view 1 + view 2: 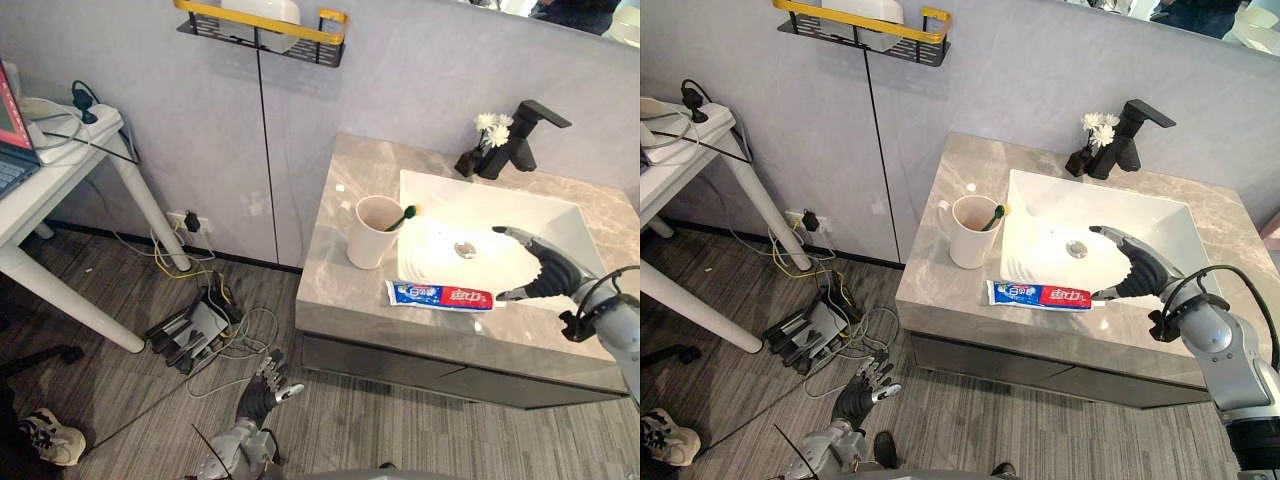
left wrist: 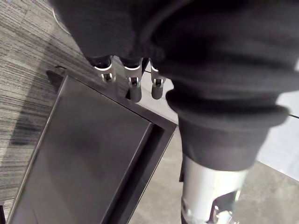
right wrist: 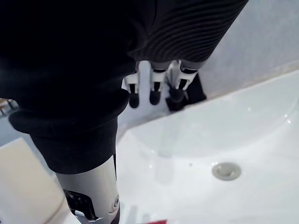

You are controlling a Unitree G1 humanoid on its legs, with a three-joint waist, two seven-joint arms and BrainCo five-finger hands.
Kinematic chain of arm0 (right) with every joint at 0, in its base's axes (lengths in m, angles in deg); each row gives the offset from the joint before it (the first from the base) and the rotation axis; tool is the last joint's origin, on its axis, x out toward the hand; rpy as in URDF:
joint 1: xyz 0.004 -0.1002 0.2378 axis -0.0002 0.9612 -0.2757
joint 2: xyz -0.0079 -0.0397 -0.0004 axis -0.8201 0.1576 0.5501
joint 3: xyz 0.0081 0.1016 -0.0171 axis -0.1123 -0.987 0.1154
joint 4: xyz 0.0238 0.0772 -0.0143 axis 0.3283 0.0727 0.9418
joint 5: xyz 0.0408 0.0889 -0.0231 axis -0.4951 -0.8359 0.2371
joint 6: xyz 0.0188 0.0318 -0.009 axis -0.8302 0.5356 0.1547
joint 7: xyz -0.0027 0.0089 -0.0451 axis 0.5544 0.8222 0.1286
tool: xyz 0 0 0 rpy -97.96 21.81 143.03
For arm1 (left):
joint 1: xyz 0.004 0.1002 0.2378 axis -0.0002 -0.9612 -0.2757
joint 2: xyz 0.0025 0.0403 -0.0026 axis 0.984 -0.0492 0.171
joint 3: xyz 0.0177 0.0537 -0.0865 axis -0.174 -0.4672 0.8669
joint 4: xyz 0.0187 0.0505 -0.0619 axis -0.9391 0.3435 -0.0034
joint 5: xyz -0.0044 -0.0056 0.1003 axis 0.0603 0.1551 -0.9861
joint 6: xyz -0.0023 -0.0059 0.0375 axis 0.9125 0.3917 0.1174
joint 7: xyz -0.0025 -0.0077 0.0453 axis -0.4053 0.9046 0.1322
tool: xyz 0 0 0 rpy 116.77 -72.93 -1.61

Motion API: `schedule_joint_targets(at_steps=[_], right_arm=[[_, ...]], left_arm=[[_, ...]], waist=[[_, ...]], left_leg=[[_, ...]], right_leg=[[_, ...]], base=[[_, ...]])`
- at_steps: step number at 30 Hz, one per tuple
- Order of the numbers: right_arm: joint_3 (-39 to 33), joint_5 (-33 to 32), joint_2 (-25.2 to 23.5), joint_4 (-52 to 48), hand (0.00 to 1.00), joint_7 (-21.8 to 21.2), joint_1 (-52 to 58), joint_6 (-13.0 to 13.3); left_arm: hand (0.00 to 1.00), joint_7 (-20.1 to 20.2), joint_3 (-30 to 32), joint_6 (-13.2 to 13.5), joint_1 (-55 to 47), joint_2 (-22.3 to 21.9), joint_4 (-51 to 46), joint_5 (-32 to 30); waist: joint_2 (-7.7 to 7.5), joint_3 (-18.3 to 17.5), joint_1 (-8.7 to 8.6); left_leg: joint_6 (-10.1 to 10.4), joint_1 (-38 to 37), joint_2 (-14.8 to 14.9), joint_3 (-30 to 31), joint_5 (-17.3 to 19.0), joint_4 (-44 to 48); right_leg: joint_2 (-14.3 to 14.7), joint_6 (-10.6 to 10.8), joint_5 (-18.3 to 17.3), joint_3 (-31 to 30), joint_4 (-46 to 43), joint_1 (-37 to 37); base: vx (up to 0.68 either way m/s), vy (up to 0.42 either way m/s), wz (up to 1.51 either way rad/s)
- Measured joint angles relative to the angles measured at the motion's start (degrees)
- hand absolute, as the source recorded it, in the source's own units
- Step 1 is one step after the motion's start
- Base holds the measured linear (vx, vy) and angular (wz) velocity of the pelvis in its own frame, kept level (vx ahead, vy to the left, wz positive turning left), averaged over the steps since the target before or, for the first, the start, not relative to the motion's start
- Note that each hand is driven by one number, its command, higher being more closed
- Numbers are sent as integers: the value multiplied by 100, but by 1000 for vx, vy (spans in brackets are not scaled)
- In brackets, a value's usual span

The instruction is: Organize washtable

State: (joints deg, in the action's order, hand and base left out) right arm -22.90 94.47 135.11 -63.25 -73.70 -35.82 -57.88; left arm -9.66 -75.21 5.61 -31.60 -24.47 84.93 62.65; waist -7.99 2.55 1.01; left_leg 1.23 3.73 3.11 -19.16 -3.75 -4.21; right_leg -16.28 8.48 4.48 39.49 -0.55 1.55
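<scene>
Broadly, the grey table (image 1: 350, 190) holds a white sink (image 1: 470, 205); the right hand (image 1: 548, 272) hangs over the sink's front, fingers spread, empty. The left hand (image 1: 262, 388) (fingers relaxed) hangs well below the sink. A cup (image 1: 372, 240) stands left of the sink, the toothpaste tube (image 1: 440, 295) along its front rim.

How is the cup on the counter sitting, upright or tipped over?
Upright: the cup stands on its base on the counter beside the sink, mouth up, with a toothbrush leaning inside it.
</scene>
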Motion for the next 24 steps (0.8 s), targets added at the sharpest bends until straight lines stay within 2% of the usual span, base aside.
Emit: schedule_joint_targets(at_steps=[8,13,16,20,24], right_arm=[[147,-225,-275,-4,0,-19,-119,-7],[118,-225,-815,-4,0,20,-131,-10],[-75,-199,-1265,-5,0,382,-131,-9],[-360,76,-1457,-7,0,686,-132,-8],[-471,237,-1569,-9,0,797,-131,-8]], left_arm=[[0,-2,-1,-1,13,-4,-1,1],[0,-11,5,-1,24,-5,-1,3],[0,-14,6,-1,25,-8,-1,3],[0,-14,18,-1,40,-7,1,-2],[0,-14,21,-2,119,-6,25,-3]], waist=[[1,129,2],[-1,137,-3],[0,138,-5],[2,189,-9],[23,316,-9]], left_leg=[[3,36,-1,4,-25,-71],[-20,51,-6,9,-54,-75],[-20,51,-2,24,-53,-75],[-20,31,-2,47,-50,-71],[-20,-3,-9,58,-46,-64]], right_leg=[[-1,0,0,-7,14,-70],[-5,0,0,2,10,-82],[-10,0,0,12,2,-75],[-23,1,1,72,-23,-25],[-38,1,0,114,-34,30]], base=[[0,-3,0],[31,-9,0],[37,-11,3],[18,-5,7],[-9,-4,4]])
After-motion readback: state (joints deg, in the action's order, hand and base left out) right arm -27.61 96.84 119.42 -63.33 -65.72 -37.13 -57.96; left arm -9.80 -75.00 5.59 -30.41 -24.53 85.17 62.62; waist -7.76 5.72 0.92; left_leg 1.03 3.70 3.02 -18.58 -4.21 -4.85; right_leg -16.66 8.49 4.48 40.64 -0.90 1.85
